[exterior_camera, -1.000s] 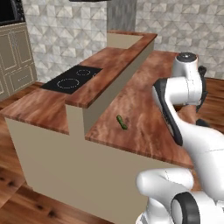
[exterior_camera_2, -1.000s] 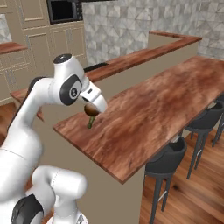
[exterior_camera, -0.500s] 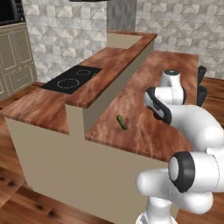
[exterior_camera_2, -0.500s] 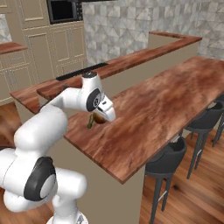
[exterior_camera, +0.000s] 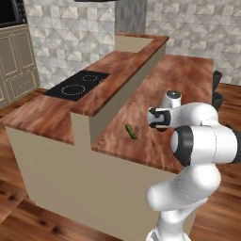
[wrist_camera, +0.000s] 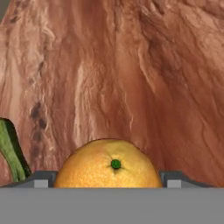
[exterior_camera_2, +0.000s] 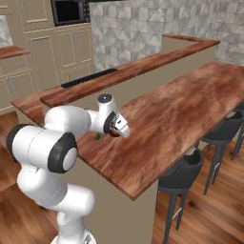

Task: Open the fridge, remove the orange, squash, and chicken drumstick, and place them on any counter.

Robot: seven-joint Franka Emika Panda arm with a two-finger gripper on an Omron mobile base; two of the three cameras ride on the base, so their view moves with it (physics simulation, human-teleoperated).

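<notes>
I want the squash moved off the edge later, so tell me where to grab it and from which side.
Grip the squash at its middle, coming straight down from above. It lies flat on the wooden counter, slim and slightly curved, so the claw should close across its narrow width. The orange between the fingertips is close beside it, so keep clear of that side.

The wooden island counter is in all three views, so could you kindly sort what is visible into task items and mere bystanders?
Task items: round bright orange between the fingertips; slim dark green squash; reddish-brown wood island counter; two-finger gripper.

Bystanders: black cooktop; dark bar stools; beige wall cabinets; black microwave.
</notes>
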